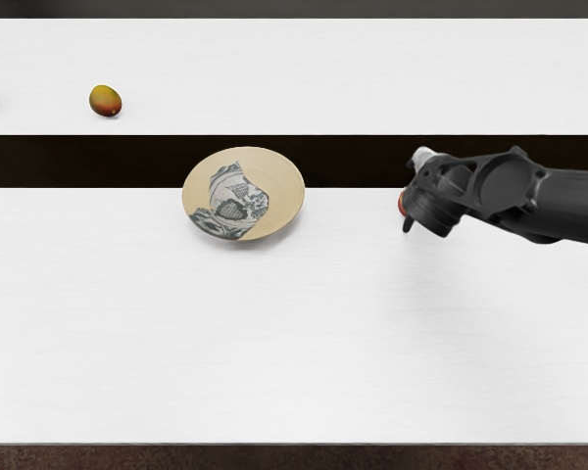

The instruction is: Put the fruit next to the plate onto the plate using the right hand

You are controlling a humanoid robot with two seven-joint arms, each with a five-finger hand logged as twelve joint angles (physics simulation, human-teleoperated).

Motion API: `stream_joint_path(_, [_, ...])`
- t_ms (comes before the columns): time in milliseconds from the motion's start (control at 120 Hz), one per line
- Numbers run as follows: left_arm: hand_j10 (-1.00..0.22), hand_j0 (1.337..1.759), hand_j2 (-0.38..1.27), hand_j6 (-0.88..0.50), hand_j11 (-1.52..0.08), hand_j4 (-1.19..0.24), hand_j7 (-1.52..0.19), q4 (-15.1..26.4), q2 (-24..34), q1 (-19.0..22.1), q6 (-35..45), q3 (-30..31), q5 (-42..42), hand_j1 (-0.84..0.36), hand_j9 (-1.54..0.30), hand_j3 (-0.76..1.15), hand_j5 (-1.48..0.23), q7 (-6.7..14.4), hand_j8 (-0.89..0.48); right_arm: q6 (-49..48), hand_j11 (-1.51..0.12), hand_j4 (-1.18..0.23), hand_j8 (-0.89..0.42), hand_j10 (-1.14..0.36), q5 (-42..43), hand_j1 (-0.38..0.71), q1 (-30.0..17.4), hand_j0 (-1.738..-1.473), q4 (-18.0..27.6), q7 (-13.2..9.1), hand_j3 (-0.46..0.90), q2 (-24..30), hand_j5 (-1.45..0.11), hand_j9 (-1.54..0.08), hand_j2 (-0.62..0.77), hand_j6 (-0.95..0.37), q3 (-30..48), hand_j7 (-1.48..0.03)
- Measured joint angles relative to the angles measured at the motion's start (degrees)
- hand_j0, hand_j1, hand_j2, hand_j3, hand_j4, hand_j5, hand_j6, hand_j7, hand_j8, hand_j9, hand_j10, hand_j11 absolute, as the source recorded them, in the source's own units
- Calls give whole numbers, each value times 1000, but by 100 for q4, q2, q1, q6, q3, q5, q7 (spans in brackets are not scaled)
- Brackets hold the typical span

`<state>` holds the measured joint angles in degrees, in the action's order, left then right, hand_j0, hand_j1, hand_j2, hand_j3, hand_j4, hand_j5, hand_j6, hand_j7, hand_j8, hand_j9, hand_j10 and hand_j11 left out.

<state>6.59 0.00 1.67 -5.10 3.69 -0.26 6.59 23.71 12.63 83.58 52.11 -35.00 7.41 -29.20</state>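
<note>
Item: fruit [403, 203], a reddish sliver at the right hand [433, 193], well apart to the right of the plate [276, 171]; step judged grasping, hand's closure on it cannot be told; next calls for a secure hold, then carry left to the plate.

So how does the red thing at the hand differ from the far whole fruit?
The red thing is mostly hidden by the right hand, right of the plate; the fruit lies free, left of it. The first shows only red, the fruit orange-red and green. Both are off the plate.
</note>
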Motion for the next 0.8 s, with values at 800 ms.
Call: stream_joint_path(800, [-11,1658,2,-12,-15,-12,-15,0,0,0,0,0,0,336,-15,0,-15,0,-12,137,-427,-330,-330,-330,29,44,66,-1658,18,0,0,-156,-427,-427,-64,-330,17,-427])
